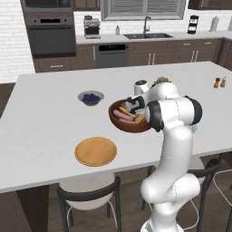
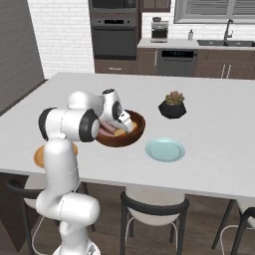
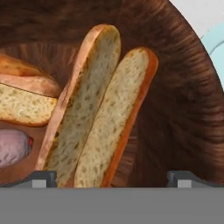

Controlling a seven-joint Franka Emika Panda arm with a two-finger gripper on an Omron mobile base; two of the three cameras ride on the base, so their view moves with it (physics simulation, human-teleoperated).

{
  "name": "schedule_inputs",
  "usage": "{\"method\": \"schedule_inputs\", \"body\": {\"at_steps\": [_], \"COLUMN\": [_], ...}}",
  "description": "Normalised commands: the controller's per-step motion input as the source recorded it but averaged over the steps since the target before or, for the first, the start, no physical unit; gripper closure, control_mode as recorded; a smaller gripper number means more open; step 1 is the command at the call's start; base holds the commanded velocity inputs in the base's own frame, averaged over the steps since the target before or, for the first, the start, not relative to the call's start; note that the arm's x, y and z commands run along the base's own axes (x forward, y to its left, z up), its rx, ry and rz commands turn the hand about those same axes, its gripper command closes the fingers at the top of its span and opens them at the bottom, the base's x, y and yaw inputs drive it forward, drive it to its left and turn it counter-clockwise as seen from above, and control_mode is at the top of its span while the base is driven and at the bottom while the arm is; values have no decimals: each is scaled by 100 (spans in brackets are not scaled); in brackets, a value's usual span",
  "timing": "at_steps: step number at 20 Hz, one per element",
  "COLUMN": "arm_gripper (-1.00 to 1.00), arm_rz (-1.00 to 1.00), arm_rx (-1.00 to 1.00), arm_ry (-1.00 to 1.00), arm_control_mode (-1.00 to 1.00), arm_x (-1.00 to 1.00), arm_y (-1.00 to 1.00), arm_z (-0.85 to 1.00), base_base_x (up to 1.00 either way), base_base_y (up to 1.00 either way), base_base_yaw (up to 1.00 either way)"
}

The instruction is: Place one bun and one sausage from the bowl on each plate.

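The dark wooden bowl [image 1: 118,123] [image 2: 135,130] [image 3: 183,100] sits mid-counter with my gripper [image 1: 128,106] [image 2: 124,124] [image 3: 111,177] lowered into it. The gripper is open, and its tips stand wide on either side of a split golden-brown bun [image 3: 100,113] without closing on it. A second bun [image 3: 22,96] lies to the left in the hand view, with a pink sausage [image 3: 13,146] below it. Sausages [image 1: 121,114] lie in the bowl's left half. The orange-tan plate [image 1: 95,151] [image 2: 39,155] and the pale blue plate [image 2: 165,149] [image 3: 216,48] both lie bare.
A small grey bowl of blueberries [image 1: 91,98] stands left of the big bowl. A black plant pot [image 2: 173,107] sits behind the blue plate. Two small shakers [image 1: 220,82] stand at the far right. Dark stools [image 2: 152,209] line the counter's near edge.
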Motion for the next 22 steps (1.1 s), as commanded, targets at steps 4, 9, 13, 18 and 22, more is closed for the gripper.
{"method": "schedule_inputs", "body": {"at_steps": [4,9,13,18,22], "arm_gripper": [-100,-100,-100,-100,-100], "arm_rz": [0,0,0,0,-4], "arm_rx": [0,0,0,0,0], "arm_ry": [0,0,0,-2,-5], "arm_control_mode": [-100,-100,-100,-100,-100], "arm_x": [20,6,8,16,14], "arm_y": [0,0,0,0,0], "arm_z": [-19,0,0,0,-2], "base_base_x": [0,0,0,0,0], "base_base_y": [0,0,0,0,0], "base_base_yaw": [0,0,0,0,0]}}
